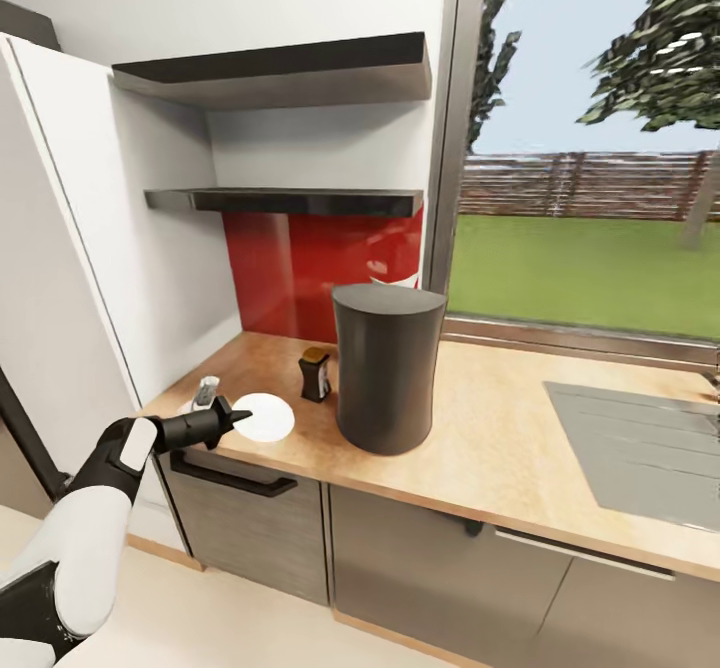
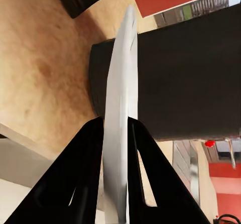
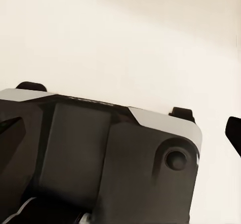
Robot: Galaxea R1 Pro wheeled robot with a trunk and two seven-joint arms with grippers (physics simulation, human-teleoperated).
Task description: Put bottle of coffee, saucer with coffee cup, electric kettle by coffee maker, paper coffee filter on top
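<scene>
The dark grey coffee maker stands on the tan kitchen countertop. Left of it stands the small dark bottle of coffee with its amber top. My left gripper is shut on the rim of the white saucer, held level low over the counter's left end; I cannot tell if it touches. In the left wrist view the saucer is edge-on between the black fingers, with the coffee maker behind it. The right gripper hangs open over the floor. The kitchen shelf is bare.
A small pale grey object lies at the counter's left corner, just behind my left gripper. A grey sink drainer is set into the counter at the right. A second shelf hangs higher, and a white tall cabinet bounds the left.
</scene>
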